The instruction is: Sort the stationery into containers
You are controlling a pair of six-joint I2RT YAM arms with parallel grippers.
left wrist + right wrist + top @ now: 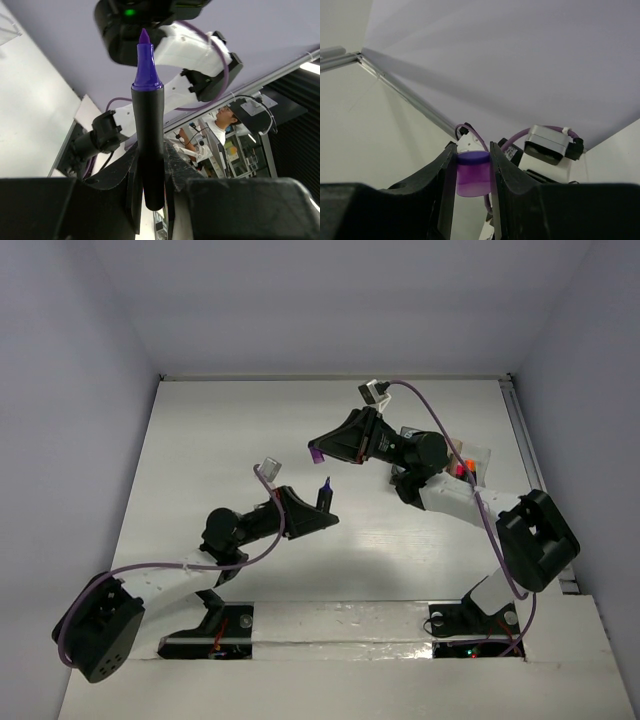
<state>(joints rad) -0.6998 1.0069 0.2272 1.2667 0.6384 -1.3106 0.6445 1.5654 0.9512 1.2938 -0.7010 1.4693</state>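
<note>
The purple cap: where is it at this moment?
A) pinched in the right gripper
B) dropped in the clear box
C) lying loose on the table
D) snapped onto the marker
A: the right wrist view shows the purple cap clamped in the right gripper, while the marker held by the left gripper stands with its purple tip bare.

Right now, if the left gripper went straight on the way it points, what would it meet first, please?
Probably the right arm: the uncapped purple marker in the left gripper aims at its black housing in the left wrist view, though depth is unclear.
</note>
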